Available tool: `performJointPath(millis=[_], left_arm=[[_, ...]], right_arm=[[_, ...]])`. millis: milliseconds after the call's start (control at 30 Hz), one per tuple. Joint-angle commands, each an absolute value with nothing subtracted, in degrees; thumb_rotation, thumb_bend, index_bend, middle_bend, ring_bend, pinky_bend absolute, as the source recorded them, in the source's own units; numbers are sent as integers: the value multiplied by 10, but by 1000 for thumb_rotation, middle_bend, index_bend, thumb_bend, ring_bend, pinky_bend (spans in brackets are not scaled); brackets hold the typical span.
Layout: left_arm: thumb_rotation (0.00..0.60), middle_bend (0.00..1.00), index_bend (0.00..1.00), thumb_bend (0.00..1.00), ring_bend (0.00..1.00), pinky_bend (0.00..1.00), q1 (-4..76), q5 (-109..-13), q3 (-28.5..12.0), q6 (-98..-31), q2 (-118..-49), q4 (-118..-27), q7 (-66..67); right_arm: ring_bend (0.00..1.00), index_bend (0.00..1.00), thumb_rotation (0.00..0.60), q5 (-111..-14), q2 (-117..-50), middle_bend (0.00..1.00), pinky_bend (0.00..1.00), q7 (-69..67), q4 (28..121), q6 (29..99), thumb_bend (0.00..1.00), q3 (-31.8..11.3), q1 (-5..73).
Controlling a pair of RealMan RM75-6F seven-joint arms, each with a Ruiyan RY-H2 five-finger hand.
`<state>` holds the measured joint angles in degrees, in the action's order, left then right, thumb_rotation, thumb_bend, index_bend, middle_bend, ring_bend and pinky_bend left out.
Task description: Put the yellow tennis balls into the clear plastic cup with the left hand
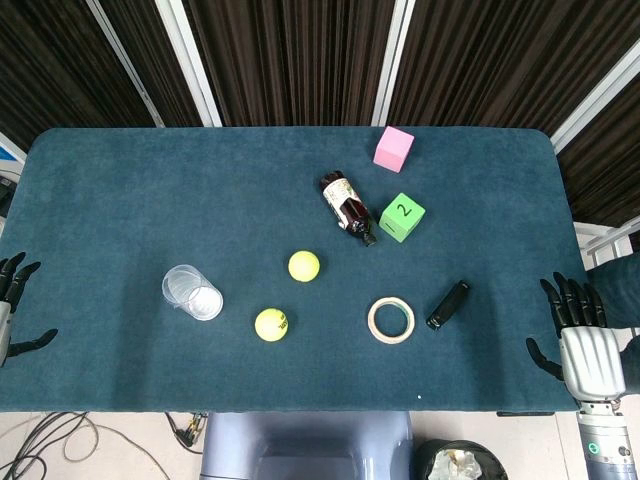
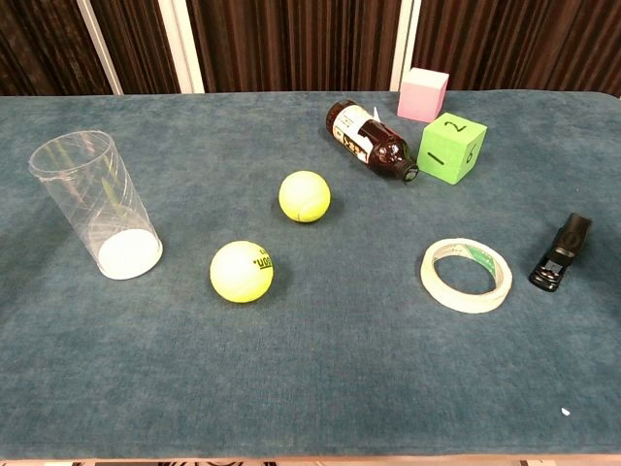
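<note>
Fingers (image 1: 570, 296) spread beside blue-carpeted table (image 1: 120, 200), dark slatted wall (image 1: 290, 50).

I see a table (image 1: 120, 190) covered in dark teal cloth. On it stand a clear plastic cup (image 2: 94, 205), two yellow tennis balls (image 2: 242, 271) (image 2: 304, 196), a lying brown bottle (image 2: 370, 140), a pink cube (image 2: 423, 94), a green die (image 2: 451, 148), a tape roll (image 2: 466, 275) and a black clip (image 2: 561, 253).

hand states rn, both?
Left hand: open, empty, at the table edge.
Right hand: open, empty, at the table edge.
</note>
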<state>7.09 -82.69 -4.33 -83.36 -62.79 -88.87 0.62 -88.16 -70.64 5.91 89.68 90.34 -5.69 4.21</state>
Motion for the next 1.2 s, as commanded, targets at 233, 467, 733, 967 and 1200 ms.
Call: performJointPath(millis=[233,467,733,967,1200], left_arm=[[600,13,113,0,22,108,71,-829,-43,-834,-628,-888,5],[600,13,101,0,22,108,70,-831,-43,-837,-628,-888,3],[600,13,101,0,22,105,75,-853,-33,-831,-626,-899,-16],[600,17,101,0,22,105,126,-959,-35,-819,-572,-976,-10],[600,17,101,0,22,105,232,-991,-74,-703,-527,-1088,51]], right_arm=[[0,81,600,-881,-707,0,0,60,897,903,352,-57,42],[0,81,600,-880,-706,0,0,61,899,904,351,-57,41],[0,81,600,-876,-704,0,0,59,902,906,352,-60,40],[0,81,600,-875,-703,0,0,61,907,909,353,-61,39],[0,81,600,-874,-706,0,0,68,906,908,352,-60,38]])
